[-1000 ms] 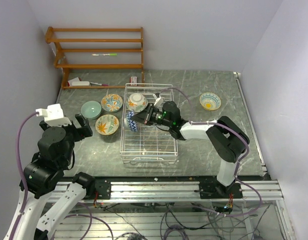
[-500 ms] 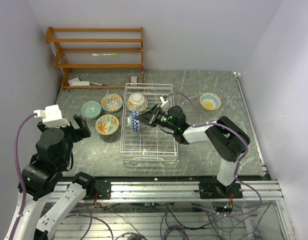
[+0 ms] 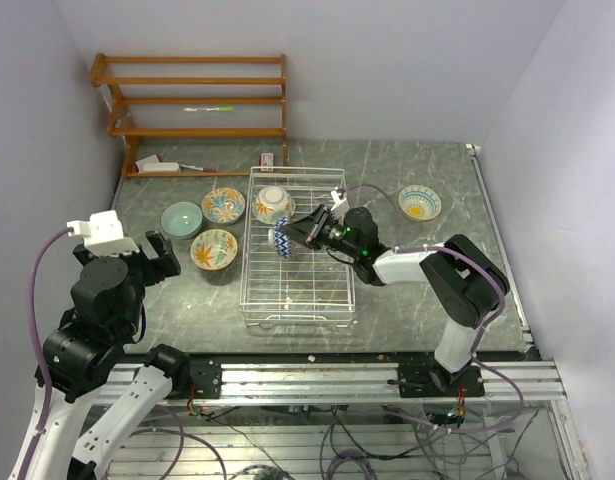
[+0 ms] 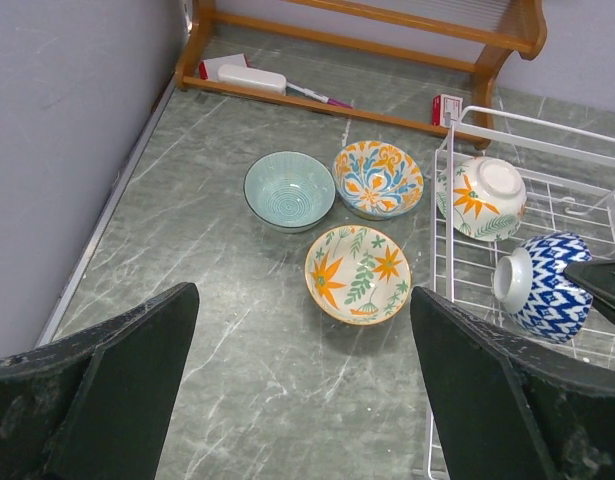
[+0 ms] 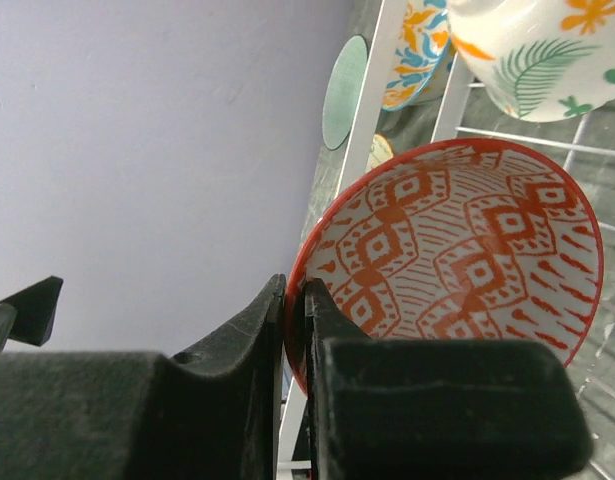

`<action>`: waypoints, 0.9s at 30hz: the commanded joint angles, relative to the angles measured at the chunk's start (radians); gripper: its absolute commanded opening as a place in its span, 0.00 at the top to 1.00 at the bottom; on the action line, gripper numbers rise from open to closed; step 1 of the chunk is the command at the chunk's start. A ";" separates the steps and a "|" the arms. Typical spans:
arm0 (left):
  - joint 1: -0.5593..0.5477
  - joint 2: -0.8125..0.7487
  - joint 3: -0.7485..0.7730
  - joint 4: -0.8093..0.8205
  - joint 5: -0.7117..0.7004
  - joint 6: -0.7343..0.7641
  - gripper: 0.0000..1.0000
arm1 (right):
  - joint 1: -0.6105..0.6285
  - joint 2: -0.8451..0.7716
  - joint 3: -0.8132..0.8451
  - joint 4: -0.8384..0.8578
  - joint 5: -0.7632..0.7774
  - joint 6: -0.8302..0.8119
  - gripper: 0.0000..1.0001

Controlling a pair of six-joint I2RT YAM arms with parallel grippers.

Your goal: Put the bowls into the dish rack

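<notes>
One bowl (image 3: 283,243) is hanging tilted over the rack (image 3: 297,295), right jaws pinching its rim; left jaws are gaping wide.

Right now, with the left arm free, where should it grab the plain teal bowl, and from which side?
Probably the rim, from above. The teal bowl sits upright and open on the table, so its thin wall can be pinched. Take the left-hand edge: the blue-and-orange floral bowl sits close on its right, and the orange-flower bowl is near its front right.
</notes>
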 commanded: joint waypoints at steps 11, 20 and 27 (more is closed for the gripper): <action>0.007 0.013 0.030 0.006 -0.011 0.015 0.02 | 0.013 0.021 0.096 -0.105 -0.055 -0.020 1.00; 0.007 0.022 0.041 0.009 -0.011 0.019 0.02 | 0.019 0.173 0.118 0.034 -0.098 0.153 1.00; 0.007 0.035 0.051 0.008 -0.010 0.023 0.02 | 0.015 0.170 0.058 -0.049 -0.042 0.164 0.99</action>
